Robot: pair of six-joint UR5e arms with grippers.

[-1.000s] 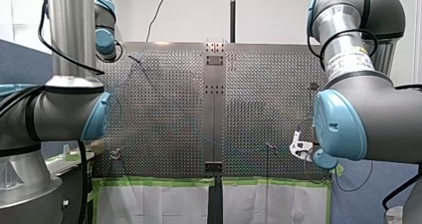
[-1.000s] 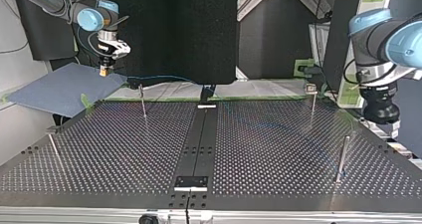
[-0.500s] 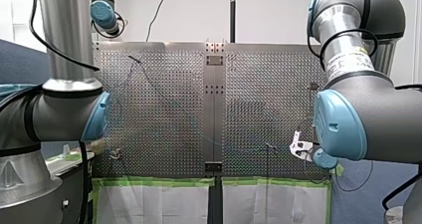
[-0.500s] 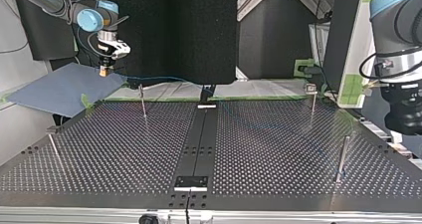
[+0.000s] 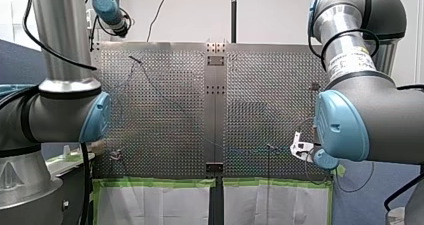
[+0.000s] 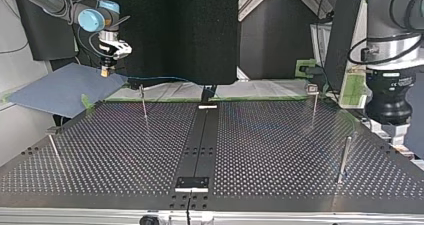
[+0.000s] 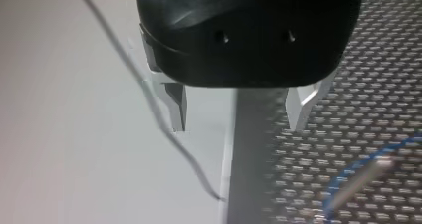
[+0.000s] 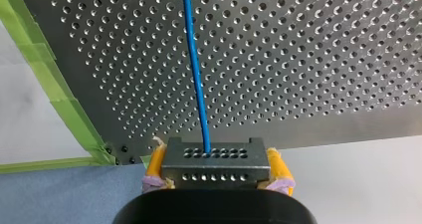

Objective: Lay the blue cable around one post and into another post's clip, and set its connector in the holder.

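At the top view's left, beyond the table's [image 6: 280, 150] far corner: my right gripper [image 6: 105, 71], hanging above a blue-grey sheet [image 6: 60, 87], off the perforated plate altogether. Clamped tight by its yellow pads [image 8: 155, 167] on the grey connector [image 8: 215, 165], the block's holed face turned toward the table. Out of that face, the blue cable [image 8: 196, 74]: long axis straight ahead from the gripper, across the table's edge and on over the plate. Along that edge and down the side, green tape [image 8: 59, 94]. In the top view, the same cable strung just past the far edge, heading toward the view's right.

On the plate, 4 thin posts [image 6: 143, 102] standing well apart, with a wide stretch of perforated metal between them.

At the top view's right edge, my left arm [image 6: 392, 85], up above the table's side edge. In its wrist view, my left gripper [image 7: 238, 117] with its 2 metal fingers [image 7: 176, 109] spread wide, gripping nothing. Poised right over the table's border strip: perforated plate on 1 side, a pale plain surface on the other, with a dark cord [image 7: 149, 99] trailing across it. Ahead over the plate, a blurred bend of blue cable.
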